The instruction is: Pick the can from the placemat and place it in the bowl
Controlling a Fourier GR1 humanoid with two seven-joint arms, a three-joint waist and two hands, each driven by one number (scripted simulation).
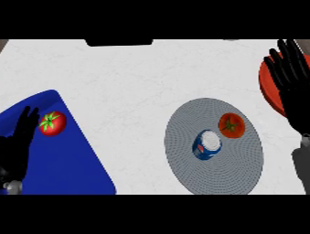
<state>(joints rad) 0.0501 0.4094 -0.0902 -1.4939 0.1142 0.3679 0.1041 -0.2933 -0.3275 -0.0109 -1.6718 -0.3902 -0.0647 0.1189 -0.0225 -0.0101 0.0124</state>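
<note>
A blue can (206,145) with a white top stands on the round grey placemat (191,173) right of centre, next to a red tomato (232,124) on the same mat. The red bowl (268,87) shows at the right edge, partly hidden by my right hand (300,93). That hand is open, fingers straight and pointing away, above and to the right of the can, not touching it. My left hand (12,151) rests open at the lower left, fingers up, over the blue tray.
A blue tray (69,160) lies at the lower left with a second tomato (52,123) on it, close to my left hand. A dark object (119,42) sits at the counter's far edge. White counter (130,91) lies between the tray and the placemat.
</note>
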